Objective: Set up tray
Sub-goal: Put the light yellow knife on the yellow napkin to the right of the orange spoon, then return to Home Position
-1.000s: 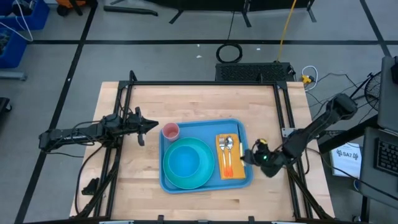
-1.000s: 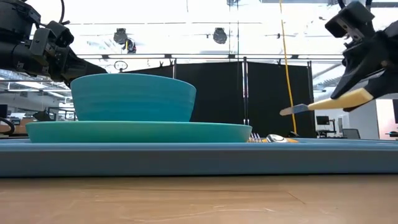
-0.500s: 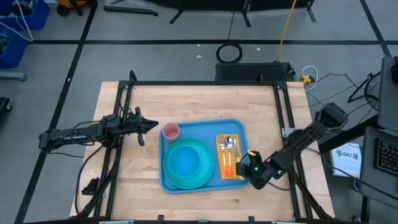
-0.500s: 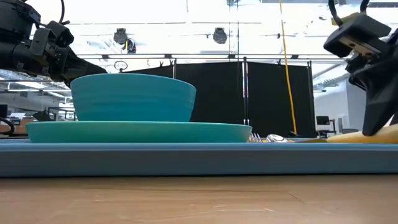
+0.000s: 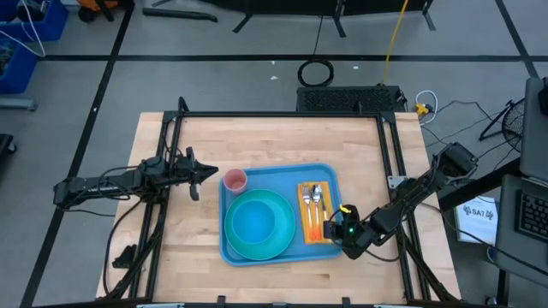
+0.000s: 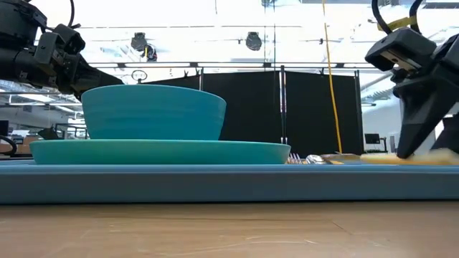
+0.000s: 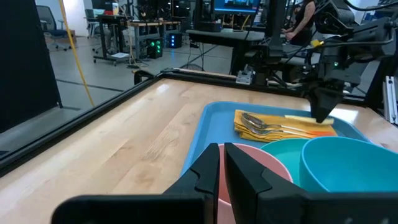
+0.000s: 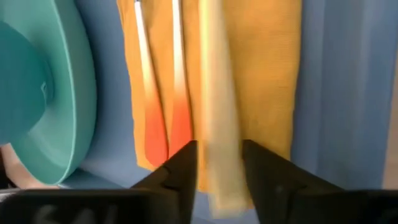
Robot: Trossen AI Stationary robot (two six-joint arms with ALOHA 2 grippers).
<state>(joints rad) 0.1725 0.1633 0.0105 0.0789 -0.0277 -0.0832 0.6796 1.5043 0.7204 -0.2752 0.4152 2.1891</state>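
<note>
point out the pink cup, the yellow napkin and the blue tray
small pink plastic cup [image 5: 235, 180], high view, its open top
yellow cloth napkin [image 5: 327, 228], high view, bare right edge
large blue plastic tray [image 5: 276, 169], high view, far rim

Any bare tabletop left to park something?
Yes: the wide wood strip behind the tray, and wood between the tray's front rim and the table edge. The tray itself is crowded; the right claw works over its napkin.

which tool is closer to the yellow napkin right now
The right tool is nearer: it is down at the yellow napkin, on the tray. The left tool waits beyond the tray's far side, by the pink cup.
</note>
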